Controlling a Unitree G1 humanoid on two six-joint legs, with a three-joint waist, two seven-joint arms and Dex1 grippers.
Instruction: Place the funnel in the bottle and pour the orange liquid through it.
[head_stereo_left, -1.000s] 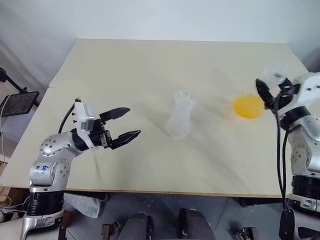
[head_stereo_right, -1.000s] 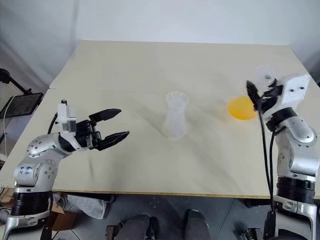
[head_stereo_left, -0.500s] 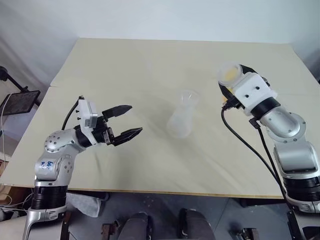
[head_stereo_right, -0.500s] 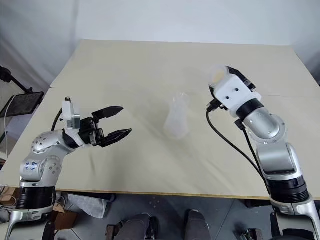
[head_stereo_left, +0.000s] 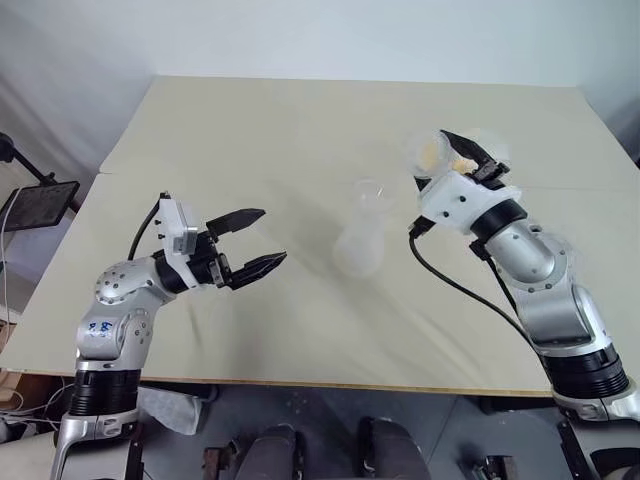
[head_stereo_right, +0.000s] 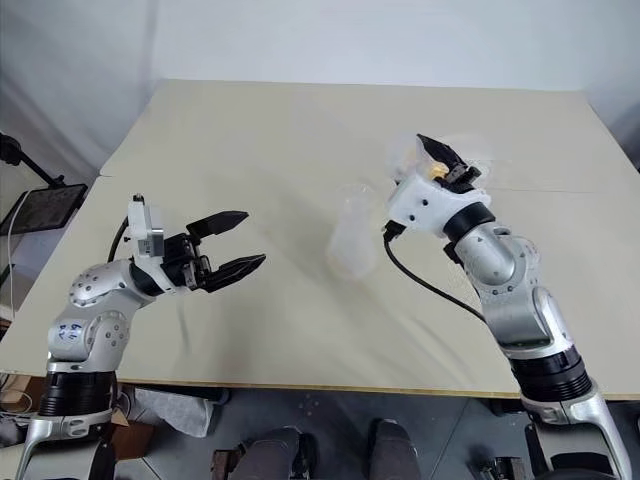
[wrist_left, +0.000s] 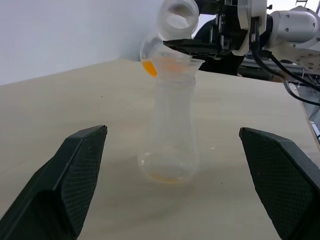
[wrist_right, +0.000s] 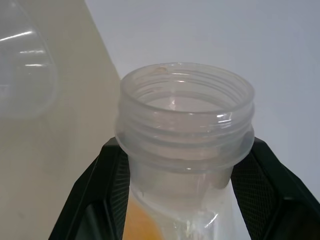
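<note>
Here, the table (head_stereo_left: 300, 130) is a wide pale board, and the bottle (head_stereo_left: 359, 243) stands upright near its middle. From the bottle, the left gripper (head_stereo_left: 252, 243) lies at nine o'clock, well apart, hovering above the table with its two black fingers spread wide and nothing between them. At about two o'clock from the bottle, the right gripper (head_stereo_left: 462, 158) is clamped tight on the neck of a clear flask (wrist_left: 167, 37), which it holds in the air, tilted, its round mouth turned over toward the bottle. The funnel (wrist_left: 176, 67) sits in the bottle's mouth, cone upward. The orange liquid (wrist_left: 150, 66) pools in the low side of the tilted flask, just beside the funnel's rim; a thin orange trace also lies in the bottle's bottom.
</note>
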